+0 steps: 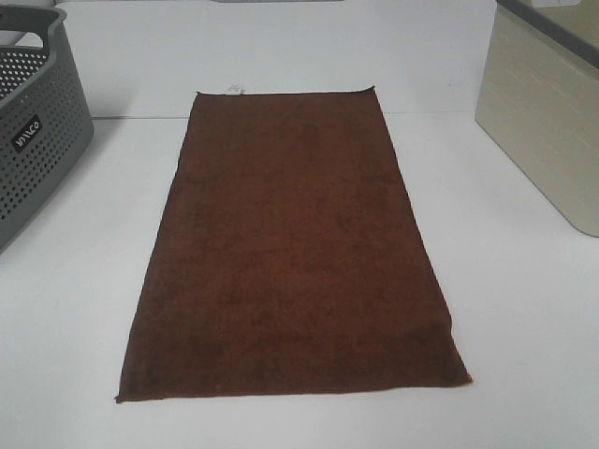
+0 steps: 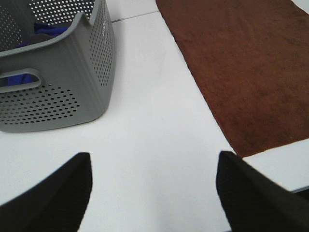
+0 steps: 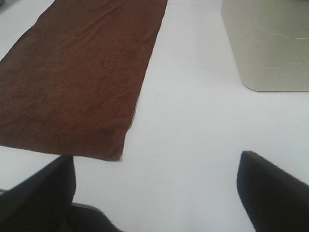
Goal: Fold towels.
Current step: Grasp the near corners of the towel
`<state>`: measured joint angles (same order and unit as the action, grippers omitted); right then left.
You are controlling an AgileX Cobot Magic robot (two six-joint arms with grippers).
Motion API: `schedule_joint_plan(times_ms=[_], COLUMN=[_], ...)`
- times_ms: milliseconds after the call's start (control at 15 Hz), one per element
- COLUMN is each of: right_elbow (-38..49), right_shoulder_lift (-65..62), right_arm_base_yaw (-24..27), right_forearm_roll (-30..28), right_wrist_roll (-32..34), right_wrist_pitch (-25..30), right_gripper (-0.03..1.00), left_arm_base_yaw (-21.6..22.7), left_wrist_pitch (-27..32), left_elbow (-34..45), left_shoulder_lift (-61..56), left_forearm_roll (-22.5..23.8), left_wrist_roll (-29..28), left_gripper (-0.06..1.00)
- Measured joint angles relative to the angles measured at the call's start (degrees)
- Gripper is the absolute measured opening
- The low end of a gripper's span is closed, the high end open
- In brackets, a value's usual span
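Note:
The dark reddish-brown towel lies flat and spread out lengthwise on the white table, with a small white tag at its far short edge. It also shows in the left wrist view and in the right wrist view. Neither gripper appears in the exterior high view. My left gripper is open and empty above bare table, beside the towel's near left corner. My right gripper is open and empty above bare table, beside the towel's near right corner.
A grey perforated basket stands at the left of the table; in the left wrist view blue cloth shows inside it. A beige bin stands at the right, also in the right wrist view.

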<state>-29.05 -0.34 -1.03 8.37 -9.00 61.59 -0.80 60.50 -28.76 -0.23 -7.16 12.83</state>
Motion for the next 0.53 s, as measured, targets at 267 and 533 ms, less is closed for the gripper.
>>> schedule_joint_plan(times_ms=[267, 533], right_elbow=[0.0, 0.0], right_shoulder_lift=[0.0, 0.0], right_arm_base_yaw=[0.0, 0.0], right_forearm_roll=[0.0, 0.0], right_wrist_roll=[0.0, 0.0], right_wrist_pitch=[0.0, 0.0], right_gripper=[0.85, 0.85], left_arm_base_yaw=[0.0, 0.0], left_wrist_pitch=[0.0, 0.0], left_elbow=[0.0, 0.0], left_shoulder_lift=[0.0, 0.0], left_forearm_roll=[0.0, -1.1], left_wrist_roll=[0.0, 0.0], left_gripper=[0.69, 0.69])
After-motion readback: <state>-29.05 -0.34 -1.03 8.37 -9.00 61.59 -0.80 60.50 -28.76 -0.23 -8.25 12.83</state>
